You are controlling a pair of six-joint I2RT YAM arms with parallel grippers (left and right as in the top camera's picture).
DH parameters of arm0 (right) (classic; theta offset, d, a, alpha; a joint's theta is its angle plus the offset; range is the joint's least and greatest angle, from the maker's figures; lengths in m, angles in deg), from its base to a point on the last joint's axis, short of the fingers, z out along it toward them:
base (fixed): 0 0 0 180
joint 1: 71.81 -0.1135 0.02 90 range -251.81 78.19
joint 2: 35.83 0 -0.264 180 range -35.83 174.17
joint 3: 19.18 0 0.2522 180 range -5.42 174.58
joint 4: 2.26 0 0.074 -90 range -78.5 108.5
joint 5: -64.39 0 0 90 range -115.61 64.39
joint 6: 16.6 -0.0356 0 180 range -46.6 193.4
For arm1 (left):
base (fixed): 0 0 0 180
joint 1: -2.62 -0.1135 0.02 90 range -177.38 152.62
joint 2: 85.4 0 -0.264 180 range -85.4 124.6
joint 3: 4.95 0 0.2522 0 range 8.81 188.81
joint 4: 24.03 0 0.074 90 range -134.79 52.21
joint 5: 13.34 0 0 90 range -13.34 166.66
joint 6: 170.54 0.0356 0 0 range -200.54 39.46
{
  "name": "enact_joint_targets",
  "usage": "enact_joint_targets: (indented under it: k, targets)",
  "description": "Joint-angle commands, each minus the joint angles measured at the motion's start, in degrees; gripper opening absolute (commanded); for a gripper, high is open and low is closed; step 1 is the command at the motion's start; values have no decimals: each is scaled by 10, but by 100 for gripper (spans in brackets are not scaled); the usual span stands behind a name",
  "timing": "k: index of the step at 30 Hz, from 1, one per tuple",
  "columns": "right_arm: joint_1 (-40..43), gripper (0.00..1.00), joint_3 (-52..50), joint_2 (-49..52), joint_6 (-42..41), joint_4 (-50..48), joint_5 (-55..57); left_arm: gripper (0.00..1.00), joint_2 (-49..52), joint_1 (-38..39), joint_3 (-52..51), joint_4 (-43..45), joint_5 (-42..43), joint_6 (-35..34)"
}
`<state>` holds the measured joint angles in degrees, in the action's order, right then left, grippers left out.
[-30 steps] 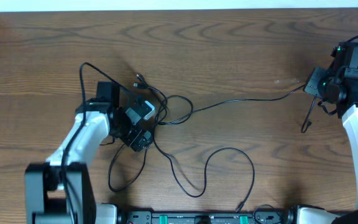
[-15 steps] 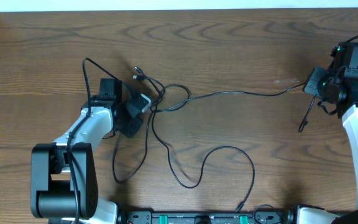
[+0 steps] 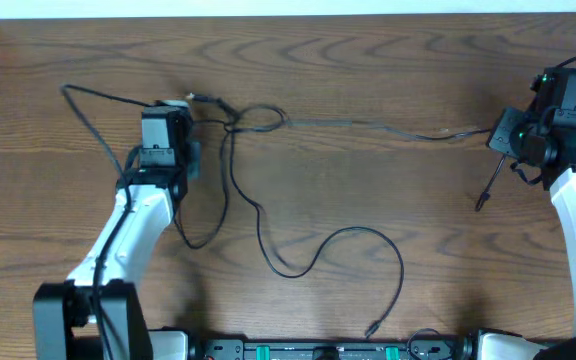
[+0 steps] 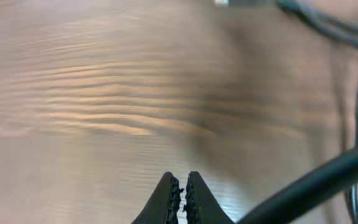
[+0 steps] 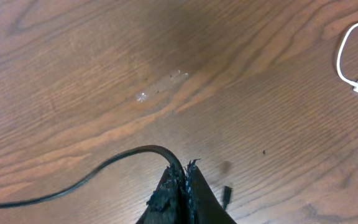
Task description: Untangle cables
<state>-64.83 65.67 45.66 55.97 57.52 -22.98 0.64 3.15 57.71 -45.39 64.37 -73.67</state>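
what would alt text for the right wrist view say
The right gripper, seen from its wrist, is shut on a thin black cable that curves away to the lower left over a brown wooden table. A white cable with a plug end lies at the upper right.

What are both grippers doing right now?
Left gripper: jaws closed, nothing visible between them.
Right gripper: jaws closed on the black cable.

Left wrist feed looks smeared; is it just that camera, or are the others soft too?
Left wrist: blurred, table and cables smeared, left gripper crisp. Right wrist: sharp, black cable clear at the right gripper. Overhead: table sharp, left gripper and the cables near it blurred, even light.
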Motion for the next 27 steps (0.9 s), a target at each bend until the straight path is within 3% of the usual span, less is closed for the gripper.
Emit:
enact_joint_targets:
  k: [1,10,15,21,27]
  targets:
    - [-3,1,8,3,24,1,6,8,-29,-31,1,2,-106,-150]
    - [-1,1,8,3,27,17,121,8,-42,-174,1,-60,-127,-326]
    - [13,1,8,3,23,17,137,8,-42,-244,1,-101,-120,-382]
    - [16,1,8,3,12,15,87,8,-42,-289,1,-101,1,-373]
    - [16,1,8,3,12,14,57,8,-42,-287,1,-97,16,-359]
